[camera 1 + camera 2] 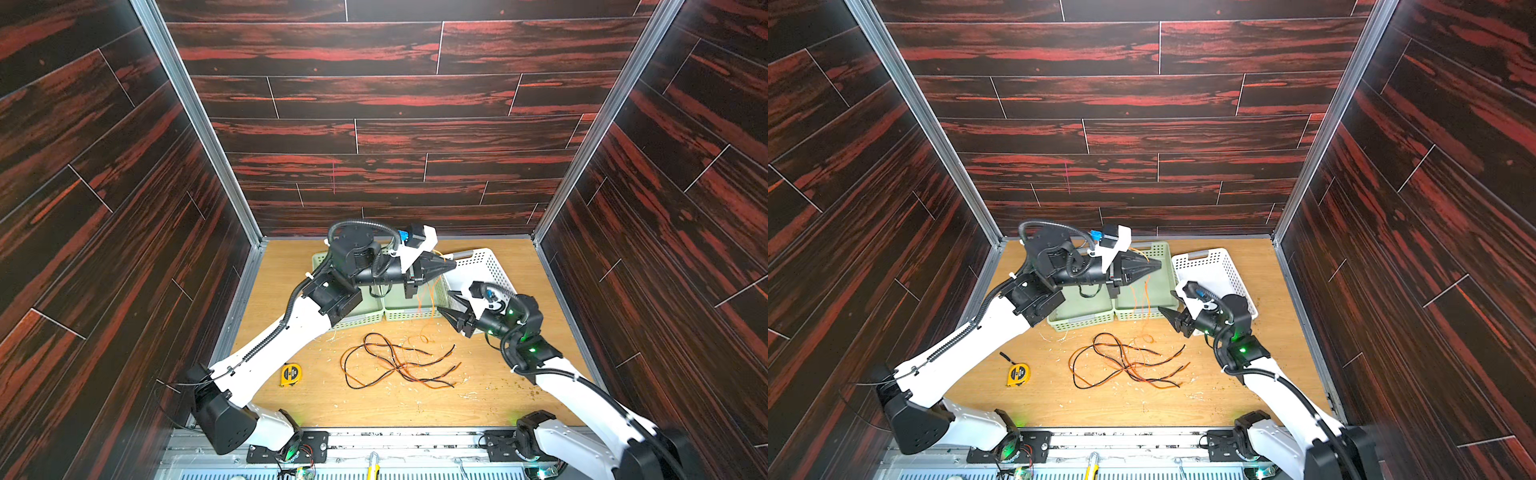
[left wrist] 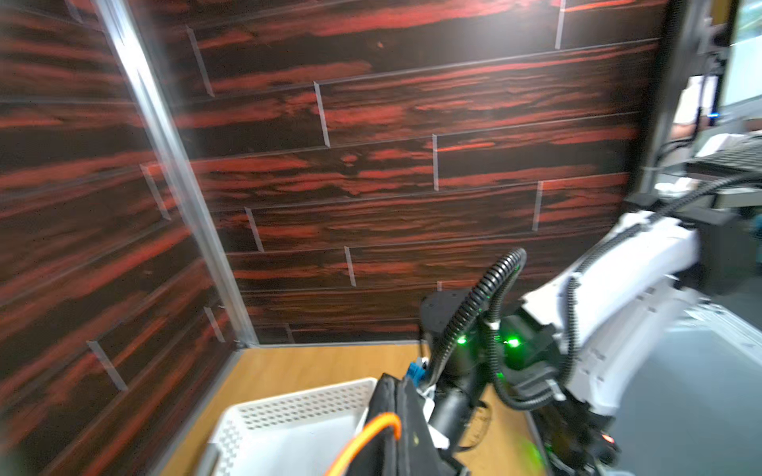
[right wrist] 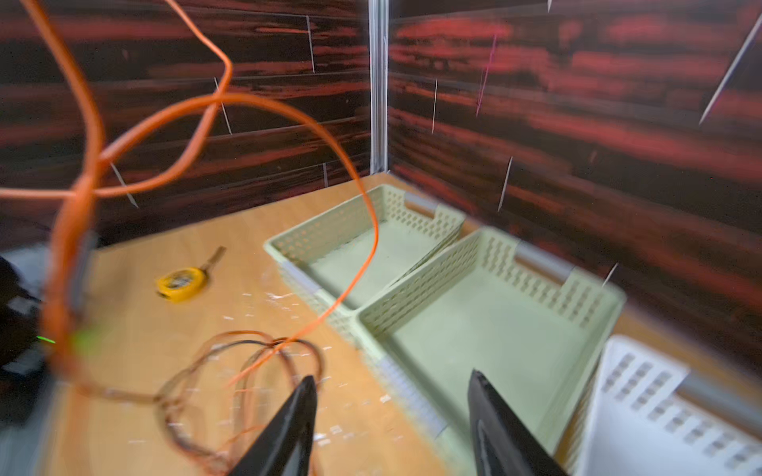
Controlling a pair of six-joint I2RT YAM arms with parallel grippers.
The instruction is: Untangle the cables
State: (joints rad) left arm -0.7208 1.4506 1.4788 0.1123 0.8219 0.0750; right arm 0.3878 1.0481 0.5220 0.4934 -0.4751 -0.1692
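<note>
My left gripper [image 1: 451, 262] [image 1: 1158, 264] is raised above the green baskets and shut on a thin orange cable [image 2: 371, 428], which loops over its closed tip [image 2: 391, 381]. From there the orange cable [image 1: 432, 297] [image 1: 1146, 299] hangs down in loose strands to the table. A tangle of black and orange cables [image 1: 399, 365] [image 1: 1125, 363] [image 3: 247, 358] lies on the wooden table in front of the baskets. My right gripper [image 1: 446, 303] [image 1: 1167, 301] [image 3: 393, 381] is open beside the hanging strands, with nothing between its fingers. In the right wrist view the hanging cable [image 3: 363, 198] arcs across, blurred.
Two green baskets [image 1: 361, 320] [image 1: 1084, 322] [image 3: 453, 255] stand side by side at the back. A white basket [image 1: 486, 262] [image 1: 1217, 259] [image 2: 297, 408] [image 3: 643, 391] stands to their right. A yellow tape measure [image 1: 291, 374] [image 1: 1018, 374] [image 3: 181, 282] lies front left. Dark walls enclose the table.
</note>
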